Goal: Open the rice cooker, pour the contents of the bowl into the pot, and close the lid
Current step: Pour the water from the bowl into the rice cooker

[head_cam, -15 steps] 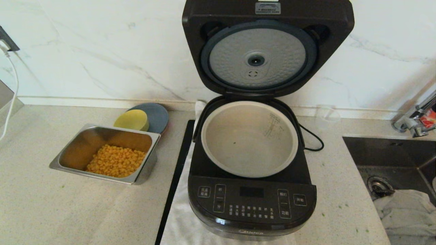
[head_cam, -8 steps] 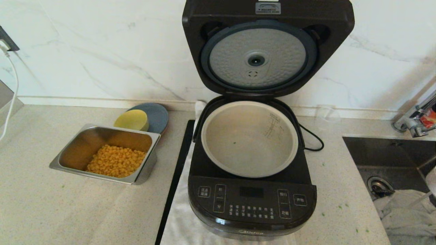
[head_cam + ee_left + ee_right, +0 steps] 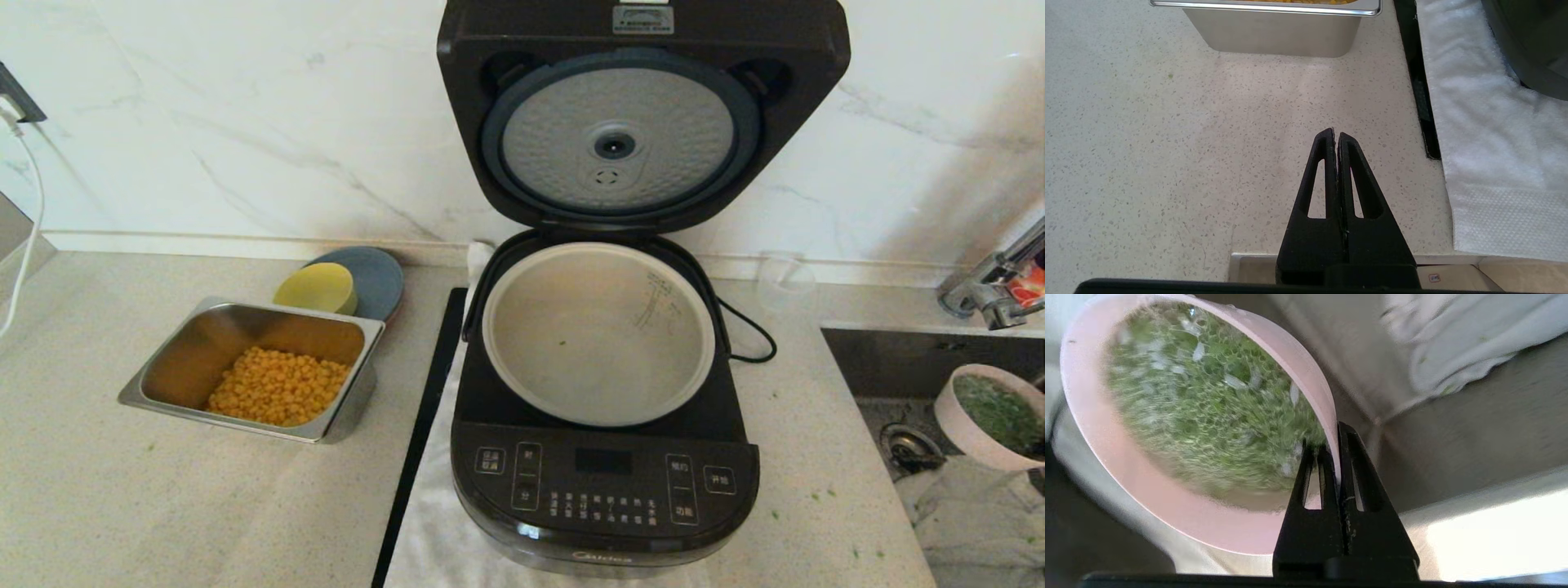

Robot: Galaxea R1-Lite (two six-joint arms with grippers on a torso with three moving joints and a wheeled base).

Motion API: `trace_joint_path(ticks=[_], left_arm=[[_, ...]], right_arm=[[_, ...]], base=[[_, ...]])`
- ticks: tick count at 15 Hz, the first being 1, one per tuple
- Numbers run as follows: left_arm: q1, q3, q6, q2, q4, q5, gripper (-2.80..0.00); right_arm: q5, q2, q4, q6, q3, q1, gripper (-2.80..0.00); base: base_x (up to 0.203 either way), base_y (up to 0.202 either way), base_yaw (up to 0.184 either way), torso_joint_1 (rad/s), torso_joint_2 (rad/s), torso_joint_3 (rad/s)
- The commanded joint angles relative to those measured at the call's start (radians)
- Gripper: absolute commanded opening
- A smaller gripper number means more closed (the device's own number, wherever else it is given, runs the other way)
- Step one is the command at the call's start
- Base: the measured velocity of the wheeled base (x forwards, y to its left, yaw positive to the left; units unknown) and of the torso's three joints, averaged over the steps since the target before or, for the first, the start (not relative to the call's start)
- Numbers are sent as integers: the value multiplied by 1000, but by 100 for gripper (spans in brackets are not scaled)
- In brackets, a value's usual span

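Note:
The black rice cooker (image 3: 602, 482) stands open on a white cloth, its lid (image 3: 641, 114) raised against the wall with the dimpled silver disc showing. The pale grey pot (image 3: 598, 331) sits inside, nearly empty apart from a green speck. At the far right, over the sink, the small bowl (image 3: 986, 418) holds chopped green herb bits (image 3: 1000, 412). My right gripper (image 3: 1334, 439) is shut on the bowl's (image 3: 1147, 486) rim, one finger inside among the herbs (image 3: 1208, 404) and one outside. My left gripper (image 3: 1336, 134) is shut and empty above the counter.
A steel tray (image 3: 245, 327) of yellow corn sits left of the cooker, with a yellow dish (image 3: 317, 287) on a grey plate (image 3: 377, 278) behind it. The sink (image 3: 914, 367) with a white cloth (image 3: 971, 514) and a tap (image 3: 992, 282) lies to the right. A black strip (image 3: 420, 433) borders the cloth.
The bowl of herbs has risen into the head view at the right edge, over the sink. The cooker, lid and left arm have not moved.

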Motion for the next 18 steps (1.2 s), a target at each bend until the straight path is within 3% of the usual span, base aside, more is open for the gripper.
trace_joint_path(ticks=[1,6,10,15,18], left_arm=[[0,0,0,-1,0,-1,-280],[0,0,0,-1,2,-1,-280],[2,0,0,-1,1,-1,-280],[0,0,0,-1,1,-1,-280],[0,0,0,-1,0,-1,-280]], right_arm=[[-21,-140,54,4,12,122,-280],[-80,-288,126,64,1,365,-280],[-95,-334,221,132,-91,520,-280],[-103,-326,277,182,-175,634,-280],[-170,-314,279,216,-210,700,-280]], base=[[0,0,0,0,0,0],[0,0,0,0,0,0],[0,0,0,0,0,0],[0,0,0,0,0,0],[0,0,0,0,0,0]])
